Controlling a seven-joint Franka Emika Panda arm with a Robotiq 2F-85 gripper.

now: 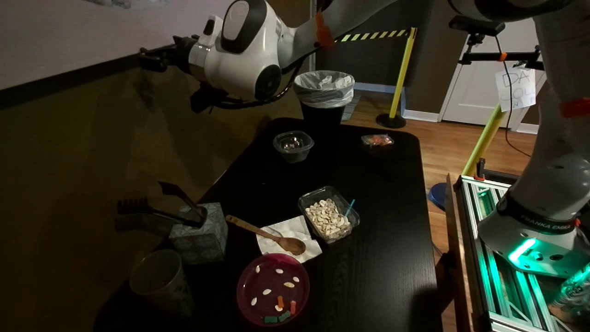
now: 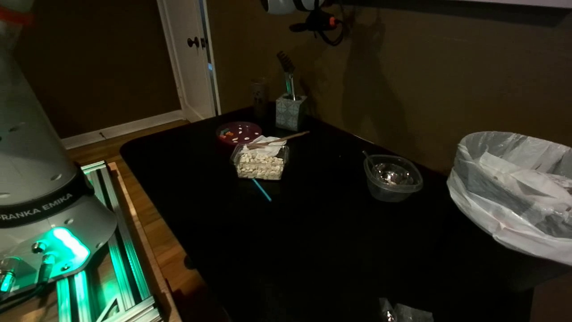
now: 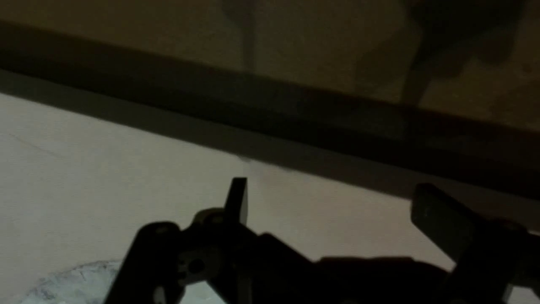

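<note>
The panel (image 1: 83, 37), pale and flat with a dark lower edge, is on the wall (image 1: 69, 184) above the table (image 1: 387, 221), faced by the gripper (image 3: 330, 196), whose fingers (image 3: 441, 217) are spread wide, while a yellow barrier (image 1: 402, 76) beyond the table shows in an exterior view but not in the wrist view.

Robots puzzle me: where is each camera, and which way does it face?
An exterior view: high, near the plate, facing the bin; arm and base show.
An exterior view: near the bin, facing the patterned box; base and arm parts show.
Wrist view: on the arm, facing the wall; open gripper shows.
Both exterior views share plate and table.
</note>
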